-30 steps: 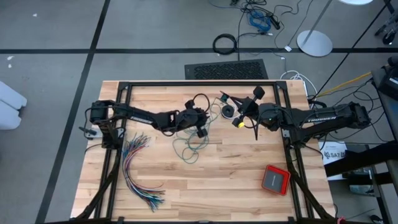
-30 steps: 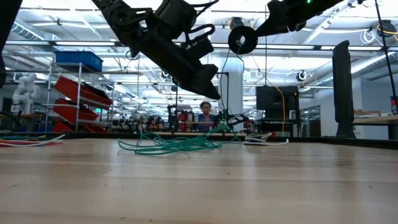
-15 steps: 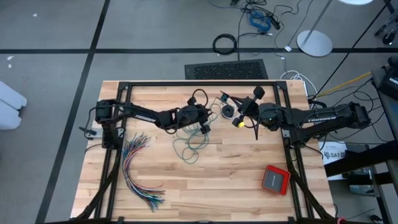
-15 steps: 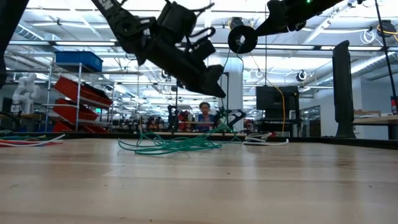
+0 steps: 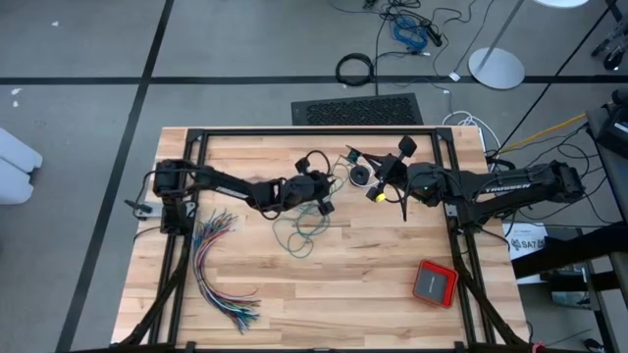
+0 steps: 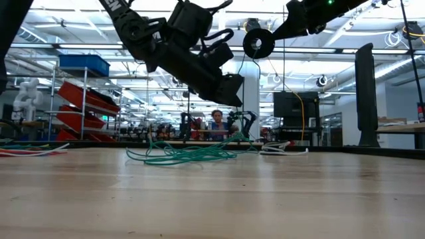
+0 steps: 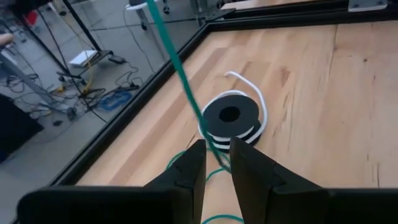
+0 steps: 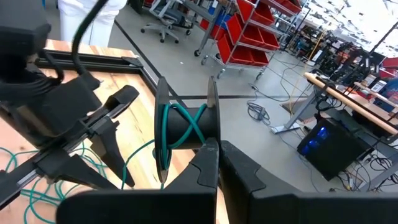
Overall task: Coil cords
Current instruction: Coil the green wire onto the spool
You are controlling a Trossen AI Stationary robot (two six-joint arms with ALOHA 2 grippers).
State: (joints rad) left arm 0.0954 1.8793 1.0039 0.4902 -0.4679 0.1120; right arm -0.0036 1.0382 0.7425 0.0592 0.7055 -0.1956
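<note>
**Green cord strung between both grippers above the table**

The left gripper (image 7: 216, 163) has its 2 fingers (image 7: 188, 169) drawn close with only a narrow gap, and the teal-green cord (image 7: 180, 65) runs taut up through that gap; the fingers are not pinched on it. In the left wrist view a black spool (image 7: 230, 115) wound with white cord (image 7: 261, 106) lies flat on the wood just past the fingertips. From above, this gripper (image 5: 320, 196) hangs near the middle of the table's far half, over the loose tangle of teal-green cord (image 5: 299, 227) lying on the boards.

The right gripper (image 8: 213, 148) has its jaws pressed together on a small black reel (image 8: 186, 124), gripping it at the rim. A few turns of teal-green cord (image 8: 180, 124) cross on the reel's core, and a strand drops from it toward the table. In the high view this gripper (image 5: 378, 176) sits just right of the left one, both lifted clear of the surface; the low view shows the reel (image 6: 258, 42) raised high.

On the wooden table (image 5: 343, 294) a fanned bundle of many-coloured wires (image 5: 218, 270) lies toward the left front, well apart from the cord. A red box (image 5: 435, 282) rests near the right front corner. The low view shows the green tangle (image 6: 186, 154) lying flat, with a person (image 6: 217, 123) seated far behind in the room
</note>
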